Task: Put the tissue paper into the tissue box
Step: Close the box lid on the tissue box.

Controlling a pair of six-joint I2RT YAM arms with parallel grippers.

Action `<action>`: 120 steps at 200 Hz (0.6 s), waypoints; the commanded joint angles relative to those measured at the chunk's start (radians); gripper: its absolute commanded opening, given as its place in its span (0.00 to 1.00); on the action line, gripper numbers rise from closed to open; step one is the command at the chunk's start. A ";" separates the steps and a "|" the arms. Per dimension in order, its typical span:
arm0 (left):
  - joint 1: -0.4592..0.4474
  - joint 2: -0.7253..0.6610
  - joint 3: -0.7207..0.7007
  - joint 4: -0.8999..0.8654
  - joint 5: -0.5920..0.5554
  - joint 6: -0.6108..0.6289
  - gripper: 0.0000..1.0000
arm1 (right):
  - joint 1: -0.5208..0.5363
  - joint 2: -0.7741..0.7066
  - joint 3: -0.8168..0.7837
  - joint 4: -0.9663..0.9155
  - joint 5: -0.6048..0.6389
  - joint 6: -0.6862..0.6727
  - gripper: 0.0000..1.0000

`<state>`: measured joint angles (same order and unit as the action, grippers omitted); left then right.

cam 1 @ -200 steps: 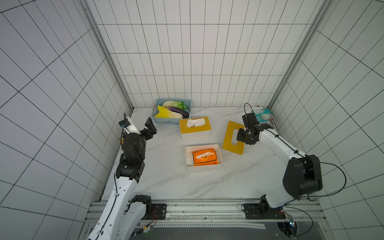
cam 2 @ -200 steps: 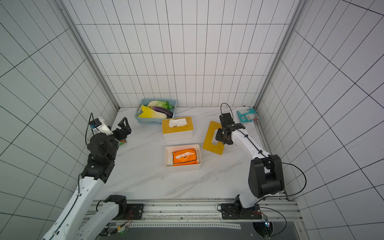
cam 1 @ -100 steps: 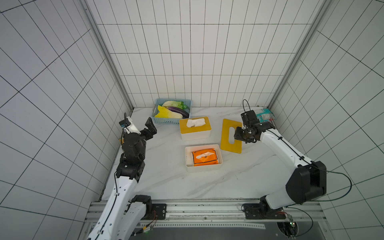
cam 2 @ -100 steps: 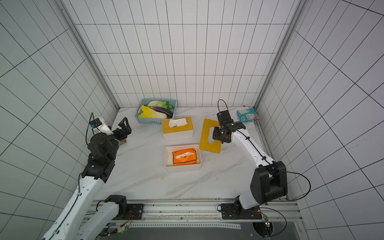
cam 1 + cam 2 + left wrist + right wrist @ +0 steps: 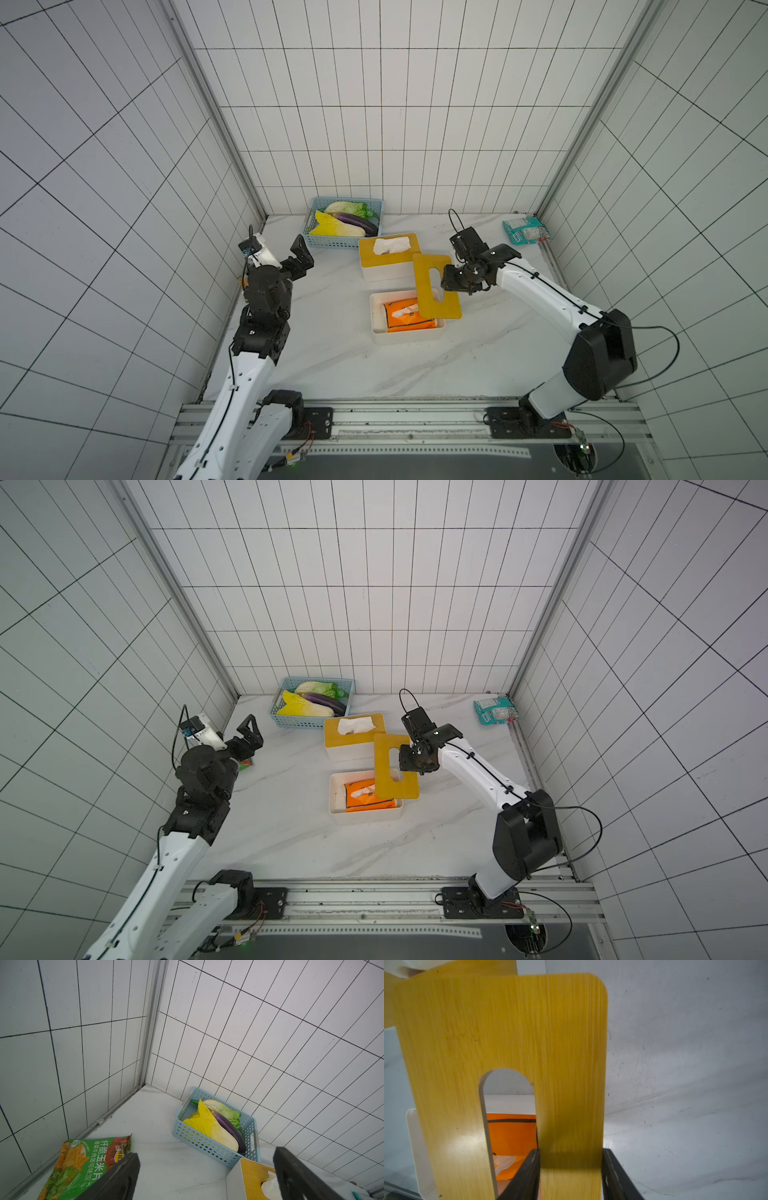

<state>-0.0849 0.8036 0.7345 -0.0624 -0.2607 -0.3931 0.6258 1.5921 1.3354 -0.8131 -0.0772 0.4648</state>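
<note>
Moved since a second ago: yellow lid (image 5: 440, 309), carried by the right pincer (image 5: 445, 282) from over the bare tabletop right of the open box (image 5: 376, 322) to a place over that box's right end. In both top views it overlaps the rim there. It hangs tilted and is not seated.

Item 1. Tissue pack (image 5: 405, 313): orange, with white tissue showing at its opening. It lies flat inside the open box, so the placing looks done. Capping the box appears to be the step in hand, and the lid's shift toward the box fits that.

Item 2. Right pincer: half closed and clenched on the lid. The wrist view shows one of its fingers (image 5: 529, 1169) through the lid's slot and the other on the long outer edge, with the strip of lid between them. It touches nothing else.

Item 3. Left pincer (image 5: 301, 255): spread wide, empty and unmoved. It hangs in the air well to the left of the open box.

Item 4. Second box (image 5: 388, 266): lid on, tissue poking out, just behind the open box. The carried lid's far corner overlaps it in view, but whether they touch cannot be told.

Item 5. Blue basket (image 5: 332, 243) of vegetables: farther behind the open box.

Likely need: level and centre the lid before lowering it.
</note>
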 commanded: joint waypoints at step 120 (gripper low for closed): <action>0.004 0.002 -0.009 0.027 0.006 0.003 0.98 | 0.143 0.118 0.084 -0.077 0.029 -0.017 0.27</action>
<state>-0.0849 0.8036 0.7345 -0.0620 -0.2607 -0.3931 0.7547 1.6947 1.3727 -0.8383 -0.0643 0.4625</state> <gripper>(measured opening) 0.985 0.460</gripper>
